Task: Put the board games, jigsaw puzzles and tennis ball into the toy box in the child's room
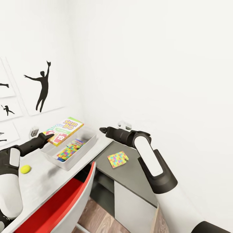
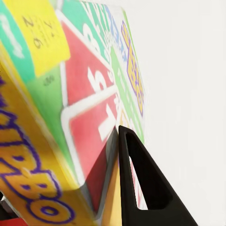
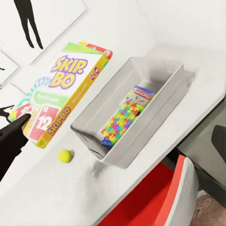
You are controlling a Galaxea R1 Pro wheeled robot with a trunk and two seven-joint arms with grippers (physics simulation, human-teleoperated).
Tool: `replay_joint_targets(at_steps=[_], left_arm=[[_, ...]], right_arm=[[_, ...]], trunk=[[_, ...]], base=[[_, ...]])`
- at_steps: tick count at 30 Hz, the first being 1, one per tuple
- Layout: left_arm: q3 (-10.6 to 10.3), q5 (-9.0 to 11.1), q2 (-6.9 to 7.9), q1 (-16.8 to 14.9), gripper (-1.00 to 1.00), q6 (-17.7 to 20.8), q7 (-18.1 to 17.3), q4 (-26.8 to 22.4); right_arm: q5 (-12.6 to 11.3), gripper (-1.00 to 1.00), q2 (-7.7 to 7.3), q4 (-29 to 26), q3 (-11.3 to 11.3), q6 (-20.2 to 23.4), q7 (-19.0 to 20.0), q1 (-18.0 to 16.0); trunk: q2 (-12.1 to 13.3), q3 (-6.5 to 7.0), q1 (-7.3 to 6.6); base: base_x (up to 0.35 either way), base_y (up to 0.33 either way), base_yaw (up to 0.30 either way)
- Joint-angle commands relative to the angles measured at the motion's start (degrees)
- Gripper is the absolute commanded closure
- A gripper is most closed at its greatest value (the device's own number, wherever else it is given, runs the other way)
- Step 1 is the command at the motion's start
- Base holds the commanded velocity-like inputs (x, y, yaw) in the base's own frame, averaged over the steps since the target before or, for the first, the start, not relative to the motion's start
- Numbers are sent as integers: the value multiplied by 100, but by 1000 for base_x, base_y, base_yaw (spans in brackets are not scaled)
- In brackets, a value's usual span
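Two jigsaw puzzles (image 1: 117,159) (one binned), one tennis ball (image 1: 25,169), one SKIP-BO box (image 1: 63,130).

Bright, even, rendered light

Soft shadow beneath the toy box (image 3: 141,101) on the desk (image 3: 66,188); SKIP-BO box (image 2: 70,108) blurred close to the left wrist camera.

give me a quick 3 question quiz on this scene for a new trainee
1. True or false: the left hand holds the SKIP-BO box above the toy box.
2. Which lies on the lower dark grey cabinet? A) tennis ball B) a jigsaw puzzle C) the blue game box
3. Fill in: the tennis ball lies on the ____ beside the toy box.

Key: 1 true. 2 B, the jigsaw puzzle; another jigsaw puzzle and a blue game box lie in the toy box. 3 table.
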Motion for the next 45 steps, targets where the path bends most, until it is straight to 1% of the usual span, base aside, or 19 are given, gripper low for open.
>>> replay_joint_targets(at_steps=[1,7,12,25,27,30,31,34,36,39,45], left_arm=[[14,7,-3,-8,100,26,-7,1],[14,6,-2,-8,100,27,-9,1],[9,8,-3,-8,100,28,-6,1],[14,7,-7,-8,100,29,15,1],[14,7,-10,-8,100,33,154,1],[14,23,-9,-8,100,35,582,2],[14,26,-8,-8,100,35,676,5],[27,30,3,-8,100,43,815,25],[128,32,18,-8,100,47,860,219],[282,26,73,-37,100,35,896,696],[348,24,144,-88,100,23,940,1173]], right_arm=[[-53,-100,1,-6,21,4,-60,-6],[-46,-100,1,-6,97,-1,-60,-6],[-46,-100,1,-6,103,-4,-60,-6],[-46,-100,1,-6,103,-5,-60,-6],[-46,-100,1,-6,103,-5,-60,-6],[-46,-100,1,-6,107,-5,-60,-6],[-46,-100,1,-6,109,-5,-60,-6],[-42,-100,1,-6,111,-2,-60,-6],[-39,-100,1,-6,110,-2,-60,-6],[-37,-100,1,-6,111,-1,-60,-6],[-37,-100,1,2,111,3,-60,-14]], trunk=[[-13,-11,5],[-13,-10,5],[-13,-10,5],[-13,-10,5],[-13,-10,5],[-13,-10,5],[-13,-10,5],[-13,-10,5],[-13,-10,5],[-13,-10,5],[-13,-10,5]], base=[[107,-3,82],[30,-1,51],[60,-9,88],[131,-43,4],[256,-1,0],[210,-57,0],[106,-45,0],[49,-21,0],[18,-8,0],[6,-3,0],[1,0,0]])
